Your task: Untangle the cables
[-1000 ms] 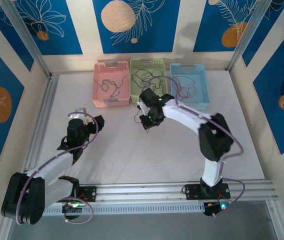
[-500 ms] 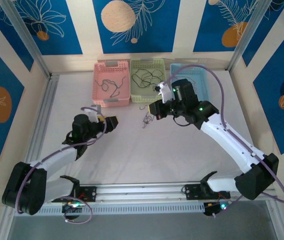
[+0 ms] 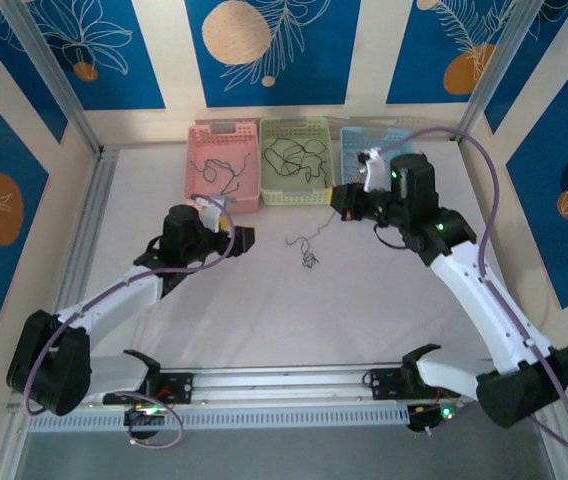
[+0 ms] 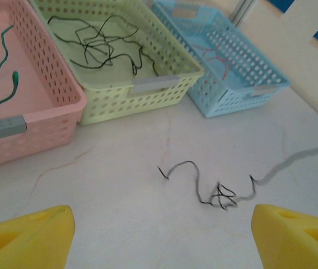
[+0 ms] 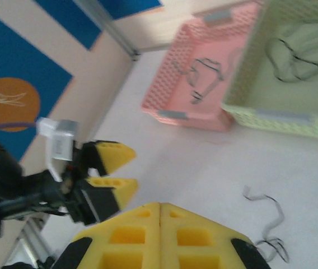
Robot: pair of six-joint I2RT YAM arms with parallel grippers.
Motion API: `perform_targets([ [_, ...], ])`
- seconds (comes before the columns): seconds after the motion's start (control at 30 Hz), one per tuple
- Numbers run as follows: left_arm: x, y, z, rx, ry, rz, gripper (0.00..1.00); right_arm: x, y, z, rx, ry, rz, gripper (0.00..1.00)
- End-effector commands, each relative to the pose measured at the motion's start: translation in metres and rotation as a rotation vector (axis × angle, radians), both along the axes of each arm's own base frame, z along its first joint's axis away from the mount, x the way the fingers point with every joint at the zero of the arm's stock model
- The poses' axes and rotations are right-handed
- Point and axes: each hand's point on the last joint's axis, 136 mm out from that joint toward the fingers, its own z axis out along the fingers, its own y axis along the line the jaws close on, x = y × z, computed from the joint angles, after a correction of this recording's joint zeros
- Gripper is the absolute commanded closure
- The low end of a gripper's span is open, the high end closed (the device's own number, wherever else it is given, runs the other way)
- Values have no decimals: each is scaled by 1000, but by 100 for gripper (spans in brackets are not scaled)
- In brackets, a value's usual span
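**Left claw wide open, right claw shut on loose cable**

Your left gripper (image 3: 232, 232) stood wide open and held nothing. The loose cable (image 3: 307, 252) lay on the table (image 3: 264, 320) just ahead of its fingers. Your right gripper (image 3: 347, 200) was pressed shut on one end of the cable, which ran up from the table to its pads.

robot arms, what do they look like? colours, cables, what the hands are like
Both the left arm and right arm have white links and black joints, with a thin purple cable looping alongside and small green lights. The left hand and right hand each have two yellow wedge-shaped fingers with rectangular recesses.
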Motion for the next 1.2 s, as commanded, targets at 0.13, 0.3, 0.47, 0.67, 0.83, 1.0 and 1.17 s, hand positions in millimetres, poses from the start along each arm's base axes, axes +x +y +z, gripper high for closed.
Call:
perform_targets([
  [0.13,-7,-35,-27,237,63,-121,18,-31,-78,-92,-118,199,-263,100],
  [0.3,5,-70,-53,435,138,-225,20,-43,-103,-111,-153,216,-339,100],
  [0.47,21,-89,-80,521,240,-284,23,-44,-105,-102,-130,191,-340,100],
  [0.67,22,-116,-105,618,276,-414,22,-45,-103,-102,-109,190,-327,100],
  [0.83,29,-129,-119,643,322,-467,22,-45,-102,-102,-103,188,-320,100],
  [1.0,27,-135,-133,647,352,-500,25,-45,-101,-101,-101,186,-316,100],
  [1.17,25,-137,-139,636,355,-508,40,-45,-101,-102,-99,188,-313,100],
])
